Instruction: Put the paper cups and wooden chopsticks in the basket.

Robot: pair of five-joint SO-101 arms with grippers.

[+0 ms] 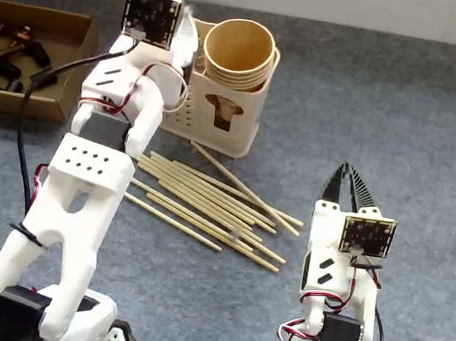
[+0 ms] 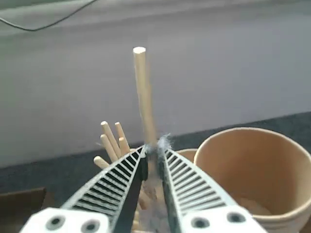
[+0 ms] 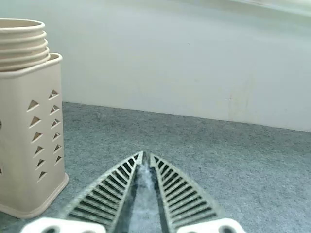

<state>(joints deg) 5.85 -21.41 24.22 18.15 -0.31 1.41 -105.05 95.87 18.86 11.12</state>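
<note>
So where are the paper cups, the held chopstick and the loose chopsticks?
Tan stacked paper cups [image 1: 238, 55]: high view, top cup's inside.
Upright pale wooden chopstick [image 2: 145, 94]: left wrist view, mid-shaft.
Loose pale wooden chopsticks [image 1: 207, 201]: high view, pile's middle.

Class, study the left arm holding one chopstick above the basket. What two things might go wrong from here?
1. The left gripper pinches the chopstick only at its very tips, so the stick may tilt or slip.
2. On release it might catch on the paper cups or the standing chopsticks in the basket and fall outside.
</note>
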